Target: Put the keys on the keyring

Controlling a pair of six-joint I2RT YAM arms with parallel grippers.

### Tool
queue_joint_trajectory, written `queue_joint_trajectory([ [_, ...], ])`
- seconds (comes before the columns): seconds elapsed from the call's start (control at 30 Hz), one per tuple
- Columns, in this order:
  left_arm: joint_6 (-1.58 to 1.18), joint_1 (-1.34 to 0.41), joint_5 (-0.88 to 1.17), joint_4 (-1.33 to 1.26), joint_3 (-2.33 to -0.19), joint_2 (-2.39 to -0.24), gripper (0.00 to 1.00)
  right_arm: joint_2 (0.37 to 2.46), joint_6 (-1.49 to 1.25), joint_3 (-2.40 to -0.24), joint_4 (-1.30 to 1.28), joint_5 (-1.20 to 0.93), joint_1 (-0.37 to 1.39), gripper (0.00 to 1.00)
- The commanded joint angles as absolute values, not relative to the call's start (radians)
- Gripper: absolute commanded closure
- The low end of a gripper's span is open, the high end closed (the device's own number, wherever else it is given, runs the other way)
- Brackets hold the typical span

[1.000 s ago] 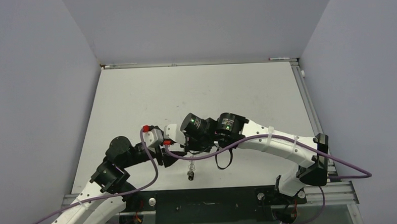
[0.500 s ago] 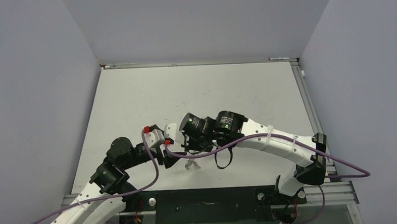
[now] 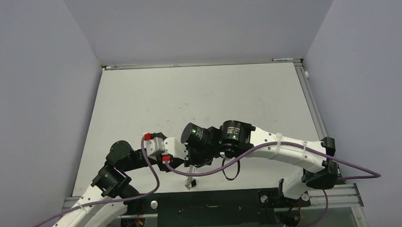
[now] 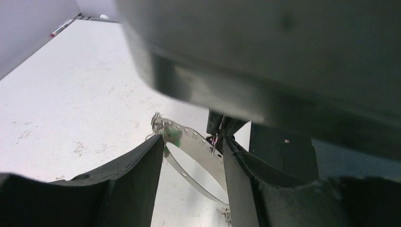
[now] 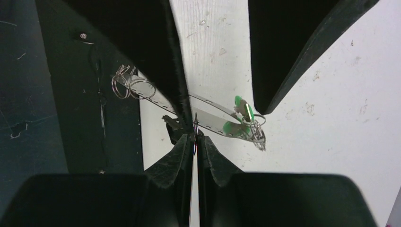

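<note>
My two grippers meet high over the near part of the white table [image 3: 203, 98]. My left gripper [image 3: 182, 156] [image 4: 192, 142] has its fingers partly closed round the keyring [image 4: 208, 156], a silvery strip loop with punched holes and a green tag [image 5: 243, 111]. The loop touches both fingers. My right gripper [image 3: 192, 163] [image 5: 195, 137] is shut on a thin flat silvery key [image 5: 195, 125], seen edge-on, right against the strip [image 5: 213, 125]. Small wire rings [image 5: 127, 85] hang at the strip's end. In the top view a small silvery cluster [image 3: 190, 181] dangles below the grippers.
The black base plate [image 3: 208, 200] lies just beyond the near table edge, under the dangling cluster. Grey walls close in on three sides. A pen [image 3: 283, 59] lies along the far edge. The right arm's purple cable [image 3: 227, 166] loops beside the grippers.
The right gripper has moved toward the near edge and a little left. The dangling cluster now hangs lower in the top view, over the table's front edge.
</note>
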State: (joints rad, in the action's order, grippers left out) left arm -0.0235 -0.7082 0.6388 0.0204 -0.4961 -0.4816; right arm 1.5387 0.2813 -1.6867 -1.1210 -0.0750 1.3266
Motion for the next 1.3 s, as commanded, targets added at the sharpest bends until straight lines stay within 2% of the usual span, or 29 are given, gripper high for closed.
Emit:
queue_joint_trajectory([
  [0.0, -0.026, -0.715, 0.683, -0.030, -0.497, -0.489, 0.58, 1.493, 0.297, -1.722, -1.067, -0.082, 1.349, 0.95],
  [0.03, -0.027, -0.715, 0.682, -0.029, -0.497, -0.488, 0.63, 1.492, 0.298, -1.723, -1.065, -0.080, 1.353, 0.95],
  [0.1, -0.026, -0.716, 0.684, -0.025, -0.496, -0.488, 0.66, 1.492, 0.299, -1.727, -1.063, -0.076, 1.356, 0.95],
  [0.57, -0.022, -0.751, 0.702, -0.003, -0.485, -0.491, 0.63, 1.484, 0.298, -1.736, -1.065, -0.047, 1.367, 0.95],
  [0.9, -0.005, -0.766, 0.691, 0.038, -0.500, -0.531, 0.71, 1.481, 0.302, -1.743, -1.050, -0.035, 1.377, 0.95],
  [0.97, -0.006, -0.768, 0.688, 0.040, -0.498, -0.528, 0.67, 1.480, 0.302, -1.743, -1.047, -0.025, 1.377, 0.95],
  [1.03, -0.005, -0.768, 0.683, 0.040, -0.496, -0.519, 0.53, 1.475, 0.299, -1.738, -1.042, -0.017, 1.377, 0.95],
  [1.1, -0.006, -0.768, 0.677, 0.037, -0.492, -0.500, 0.46, 1.472, 0.298, -1.732, -1.041, -0.014, 1.376, 0.95],
  [1.2, -0.006, -0.768, 0.653, 0.030, -0.482, -0.449, 0.48, 1.464, 0.295, -1.719, -1.036, -0.008, 1.375, 0.95],
  [1.27, -0.005, -0.768, 0.645, 0.025, -0.474, -0.426, 0.55, 1.464, 0.293, -1.719, -1.034, -0.008, 1.375, 0.95],
])
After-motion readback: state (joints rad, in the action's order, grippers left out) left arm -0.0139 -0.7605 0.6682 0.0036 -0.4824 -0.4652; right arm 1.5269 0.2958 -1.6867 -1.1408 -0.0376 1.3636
